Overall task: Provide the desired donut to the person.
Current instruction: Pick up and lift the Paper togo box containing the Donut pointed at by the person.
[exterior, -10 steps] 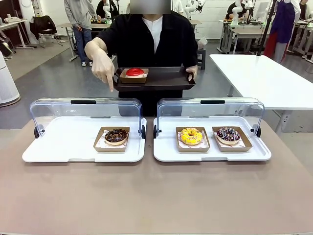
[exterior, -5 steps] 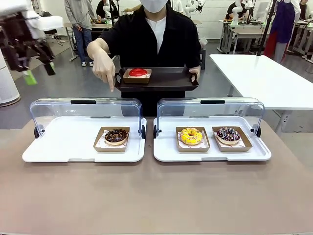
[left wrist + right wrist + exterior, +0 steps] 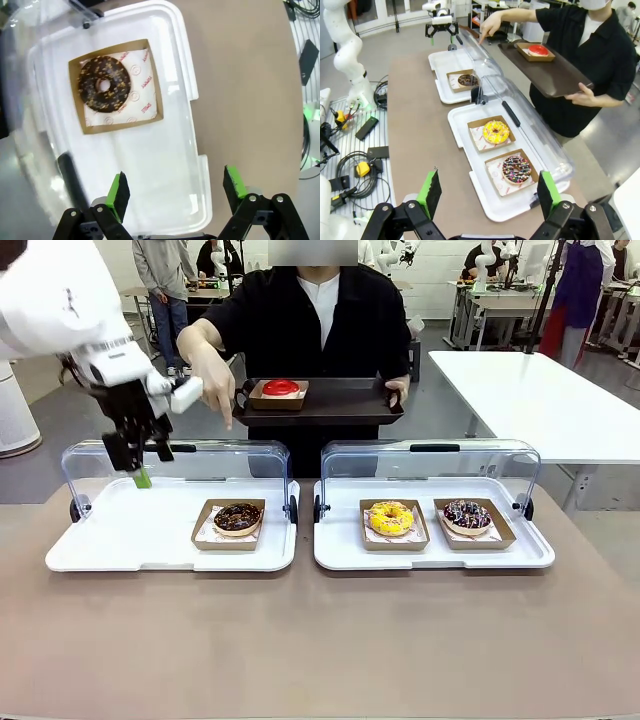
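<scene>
Front view: approach step judged in hand. Person's hand [image 3: 212, 380] was pointed down at left case; chocolate donut [image 3: 237, 517] lay boxed on left tray [image 3: 120, 540]. Left gripper [image 3: 150, 464] was found over tray's back-left corner, lowered from its higher spot half second earlier.

Left wrist view: left gripper [image 3: 176, 186] was spread wide, nothing held; donut ahead, well apart. Next move judged: fingers to be carried over box edge, then lowered.

Right wrist view: right gripper [image 3: 489, 192] was spread wide, empty.

gold flecks dot the brown donut [image 3: 104, 84], coloured sprinkles the dark donut [image 3: 467, 514].
</scene>
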### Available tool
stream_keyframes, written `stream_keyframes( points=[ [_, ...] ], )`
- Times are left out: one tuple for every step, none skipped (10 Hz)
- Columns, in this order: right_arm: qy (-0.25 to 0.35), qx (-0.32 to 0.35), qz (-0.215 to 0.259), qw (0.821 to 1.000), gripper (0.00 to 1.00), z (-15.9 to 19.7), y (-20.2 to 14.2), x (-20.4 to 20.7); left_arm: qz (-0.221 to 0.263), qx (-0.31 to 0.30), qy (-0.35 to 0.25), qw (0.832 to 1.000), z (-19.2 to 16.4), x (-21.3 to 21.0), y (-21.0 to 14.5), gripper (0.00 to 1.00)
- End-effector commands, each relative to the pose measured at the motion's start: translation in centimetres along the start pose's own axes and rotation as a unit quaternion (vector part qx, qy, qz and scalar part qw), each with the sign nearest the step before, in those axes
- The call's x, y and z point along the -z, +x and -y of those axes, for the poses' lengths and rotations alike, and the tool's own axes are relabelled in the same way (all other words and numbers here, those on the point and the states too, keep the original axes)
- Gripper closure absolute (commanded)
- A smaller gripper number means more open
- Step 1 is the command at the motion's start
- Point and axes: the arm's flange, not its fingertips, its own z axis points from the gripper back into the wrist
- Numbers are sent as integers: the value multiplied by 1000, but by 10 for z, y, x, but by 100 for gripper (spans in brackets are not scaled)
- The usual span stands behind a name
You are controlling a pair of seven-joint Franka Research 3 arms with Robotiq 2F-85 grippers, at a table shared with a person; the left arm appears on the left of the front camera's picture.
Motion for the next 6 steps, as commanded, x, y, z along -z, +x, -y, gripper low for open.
stream_keyframes(
  points=[
    [1, -3, 8, 1000, 0, 0, -1, 1, -9, -2, 10, 1000, 14, -1, 6, 3],
    [1, -3, 8, 1000, 0, 0, -1, 1, 2, -4, 12, 1000, 18, -6, 4, 3],
    [1, -3, 8, 1000, 0, 0, -1, 1, 11, -3, -5, 1000, 23, -13, -1, 3],
    [1, -3, 8, 1000, 0, 0, -1, 1, -1, 5, 0, 1000, 8, 9, 5, 3],
    [1, -3, 8, 1000, 0, 0, -1, 1, -1, 5, 0, 1000, 8, 9, 5, 3],
    [1, -3, 8, 1000, 0, 0, -1, 1, -1, 5, 0, 1000, 8, 9, 5, 3]
  ],
)
